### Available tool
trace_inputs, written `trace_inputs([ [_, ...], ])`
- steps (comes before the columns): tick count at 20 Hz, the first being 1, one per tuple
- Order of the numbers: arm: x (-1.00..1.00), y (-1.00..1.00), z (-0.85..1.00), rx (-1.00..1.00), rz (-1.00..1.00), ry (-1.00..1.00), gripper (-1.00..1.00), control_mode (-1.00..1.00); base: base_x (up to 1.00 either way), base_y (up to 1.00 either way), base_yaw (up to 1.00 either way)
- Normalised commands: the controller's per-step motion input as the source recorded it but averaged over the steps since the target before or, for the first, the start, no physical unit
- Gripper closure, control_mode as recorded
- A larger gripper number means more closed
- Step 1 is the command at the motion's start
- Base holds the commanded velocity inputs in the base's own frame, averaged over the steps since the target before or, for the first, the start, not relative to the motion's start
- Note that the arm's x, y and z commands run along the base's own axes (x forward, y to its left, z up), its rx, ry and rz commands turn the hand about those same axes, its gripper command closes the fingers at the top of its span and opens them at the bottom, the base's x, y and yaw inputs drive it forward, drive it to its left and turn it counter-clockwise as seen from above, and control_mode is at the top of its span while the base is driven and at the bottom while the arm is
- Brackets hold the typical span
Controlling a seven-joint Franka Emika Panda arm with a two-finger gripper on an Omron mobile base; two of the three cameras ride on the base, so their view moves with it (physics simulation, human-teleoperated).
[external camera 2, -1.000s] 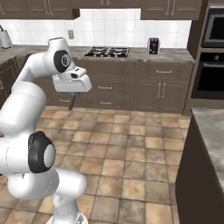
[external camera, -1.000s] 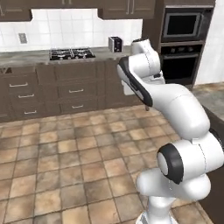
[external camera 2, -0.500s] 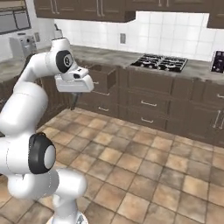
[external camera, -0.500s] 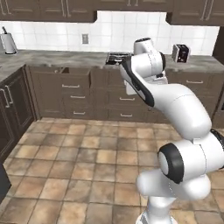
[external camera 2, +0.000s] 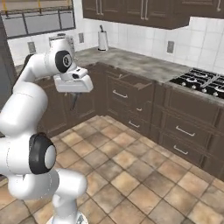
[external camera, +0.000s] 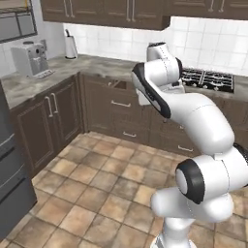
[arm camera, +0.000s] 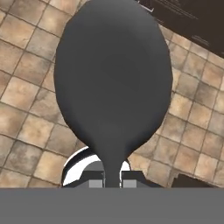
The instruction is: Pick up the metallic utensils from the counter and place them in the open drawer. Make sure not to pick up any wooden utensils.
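Left base view: the arm stands folded high over the tiled floor, hand pointing down. A thin dark grey spoon [external camera: 165, 119] hangs below the hand, its handle pinched in the gripper [external camera: 163, 112]. On the far side, in the cabinet run under the stone counter [external camera: 92, 63], one drawer [external camera: 117, 85] stands pulled out, left of the hand and apart from it.

Right base view: the spoon [external camera 2: 73, 101] hangs from the gripper [external camera 2: 74, 93], bowl downward, well above the floor. The open drawer [external camera 2: 136, 82] lies to the right and farther off, beneath the counter [external camera 2: 131, 63] edge.

Hand view: the gripper [arm camera: 113, 178] is clamped on the narrow neck of the spoon [arm camera: 113, 83]. The broad, smooth, matt dark oval bowl extends away from the fingers over the floor tiles.

Judgement: the spoon looks rigid, light and not fragile. Its smooth slim handle could swivel or slip between the pads, so a hold on the handle near the neck, as here, seems sound.
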Motion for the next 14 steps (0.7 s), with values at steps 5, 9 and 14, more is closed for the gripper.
trace_inputs([
  [5, 0.0, 0.0, 0.0, 0.0, 0.0, 0.0, 1.0, 1.0, 0.94, -0.88, 0.51],
  [9, 0.0, 0.0, 0.0, 0.0, 0.0, 0.0, 1.0, 1.0, 0.79, -0.97, 0.46],
  [14, 0.0, 0.0, 0.0, 0.0, 0.0, 0.0, 1.0, 1.0, 0.7, -1.0, 0.41],
])
